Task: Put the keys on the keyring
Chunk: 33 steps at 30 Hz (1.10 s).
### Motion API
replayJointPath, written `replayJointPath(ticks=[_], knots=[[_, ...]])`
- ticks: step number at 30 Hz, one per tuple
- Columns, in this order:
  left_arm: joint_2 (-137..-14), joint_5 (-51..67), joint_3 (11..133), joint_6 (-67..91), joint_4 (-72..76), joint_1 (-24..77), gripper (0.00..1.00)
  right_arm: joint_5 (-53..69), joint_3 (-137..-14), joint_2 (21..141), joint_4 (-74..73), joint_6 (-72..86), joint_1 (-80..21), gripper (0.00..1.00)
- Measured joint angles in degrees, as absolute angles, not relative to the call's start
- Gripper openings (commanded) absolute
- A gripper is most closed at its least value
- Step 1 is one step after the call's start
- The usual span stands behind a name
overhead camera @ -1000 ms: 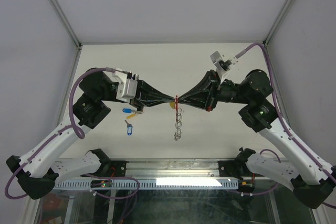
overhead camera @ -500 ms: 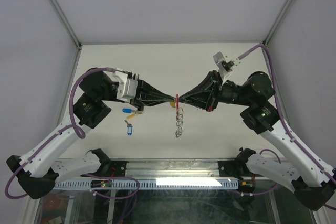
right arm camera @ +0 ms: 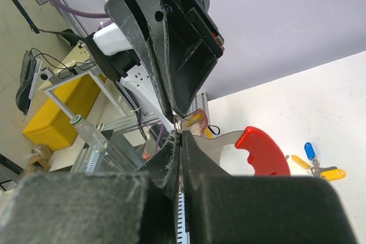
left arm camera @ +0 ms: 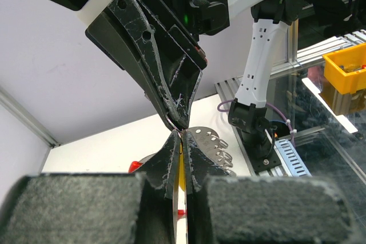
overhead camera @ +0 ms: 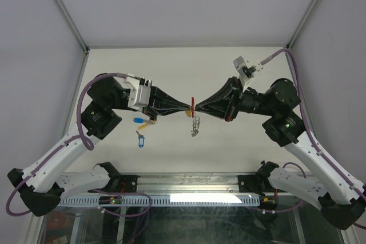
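Where the two fingertip pairs meet above mid-table, the contact itself is hidden; I cannot tell whether anything is threaded; the left gripper (overhead camera: 186, 107) is clamped on a yellow key (overhead camera: 187, 114), the right gripper (overhead camera: 199, 107) on the keyring (overhead camera: 193, 106) at its red crescent; its chain (overhead camera: 195, 127) trails lengthwise toward the near edge; four other keys (overhead camera: 143, 123) lie left on the table (overhead camera: 240, 147).

Red keyring (right arm camera: 260, 151) in clamped right hand (right arm camera: 182, 138); keys (right arm camera: 314, 166) beyond
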<state>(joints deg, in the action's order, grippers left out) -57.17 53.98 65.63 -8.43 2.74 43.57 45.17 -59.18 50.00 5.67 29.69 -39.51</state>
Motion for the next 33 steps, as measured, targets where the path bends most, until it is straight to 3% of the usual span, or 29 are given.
replayJointPath(ticks=[33], knots=[[-58.1,52.1,65.6,-9.8,1.5,43.9,0.0,38.8,-58.2,48.9,6.8,36.2,-39.5,0.0]])
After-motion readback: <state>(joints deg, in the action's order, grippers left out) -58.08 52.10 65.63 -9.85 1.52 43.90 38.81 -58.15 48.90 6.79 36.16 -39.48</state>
